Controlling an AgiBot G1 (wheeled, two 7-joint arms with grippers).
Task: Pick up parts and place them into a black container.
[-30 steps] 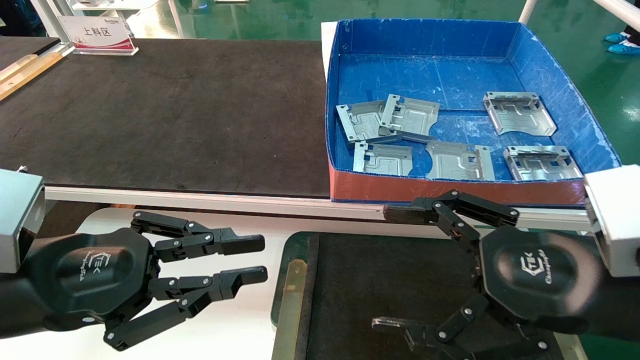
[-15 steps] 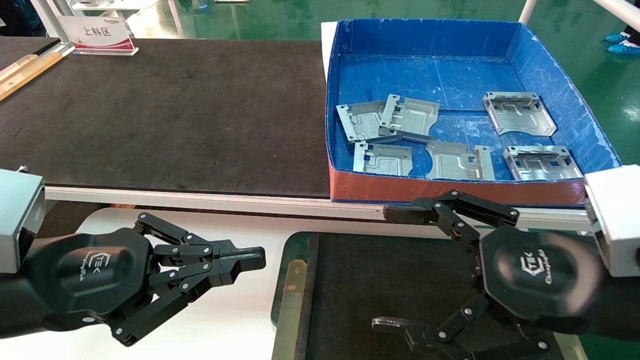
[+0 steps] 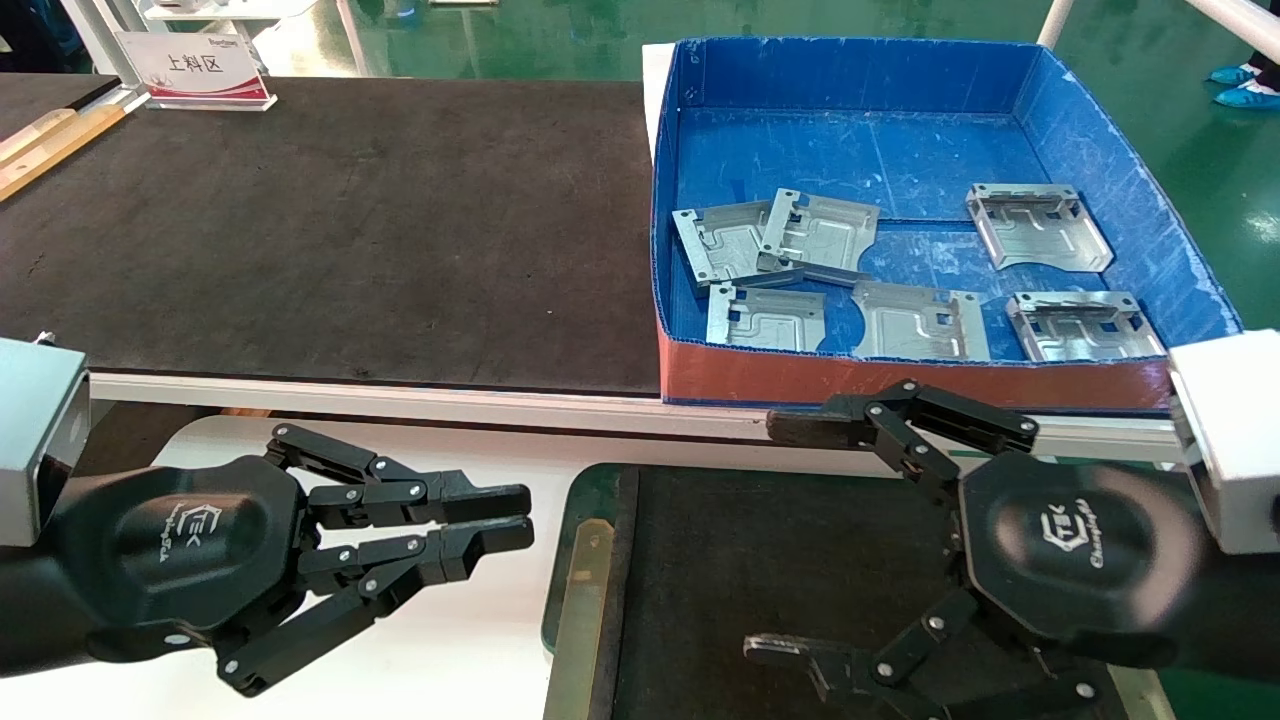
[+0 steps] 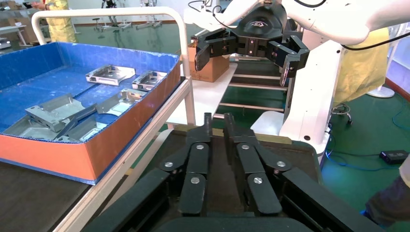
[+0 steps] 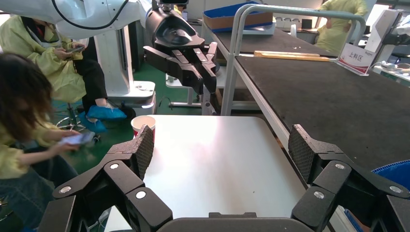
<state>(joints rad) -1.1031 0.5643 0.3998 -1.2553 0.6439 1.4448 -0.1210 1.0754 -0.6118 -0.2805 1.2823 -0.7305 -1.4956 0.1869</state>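
- The long surface (image 3: pixel 330 230) is covered with a dull black mat, slightly grainy, and edged along the near side by a pale metal rail.
- A small white sign (image 3: pixel 195 68) with a red base stands at its far left corner, beside a wooden strip (image 3: pixel 55 150).
- The floor (image 3: pixel 500 35) beyond is glossy green; the wrist views show white robot arms, tube frames and people in yellow coats.
- On the right end of the surface sits a blue cardboard box (image 3: pixel 1100 150), scuffed inside, with a red front wall.
- Six parts (image 3: pixel 918 322) lie on the box floor: flat, roughly square plates of silver-grey sheet metal with raised channels, cut-outs and bent edge tabs. Two at the left overlap; the others lie apart.
- Nearer the robot, a white side table (image 3: pixel 480 640) carries the black container (image 3: pixel 760 560), a shallow tray with a matte felt-like bed, a rounded dark green rim and a brass-coloured strip along its left side.
- The left hand (image 3: pixel 500 515) hovers over the white table, just left of the tray, its black fingers nearly together with only a thin gap, holding nothing.
- The right hand (image 3: pixel 785 540) hangs over the tray, fingers spread wide apart and empty.
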